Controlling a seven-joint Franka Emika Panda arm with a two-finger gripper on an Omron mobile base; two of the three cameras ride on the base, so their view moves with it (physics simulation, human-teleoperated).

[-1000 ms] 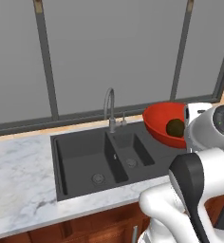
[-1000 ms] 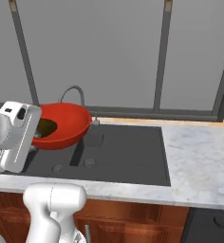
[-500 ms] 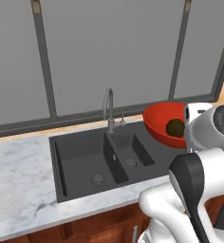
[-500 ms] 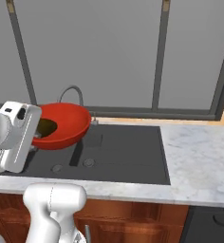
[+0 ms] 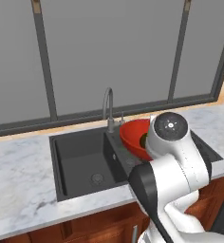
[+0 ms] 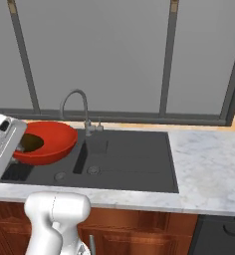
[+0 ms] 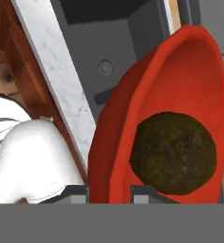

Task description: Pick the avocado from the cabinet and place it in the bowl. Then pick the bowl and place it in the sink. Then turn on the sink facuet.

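Hand [image 7: 109,190] pinching glossy red bowl [image 7: 180,95] rim — round mottled avocado [image 7: 173,153] inside, over dark sink [image 5: 85,156]

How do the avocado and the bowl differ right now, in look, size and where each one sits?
The avocado is dull, mottled dark olive; the bowl is plain glossy red. The avocado is a small, nearly round ball; the bowl is much wider, shallow and open. The avocado lies inside the bowl, while the bowl is clamped at its rim by the hand over the sink. Both are round.
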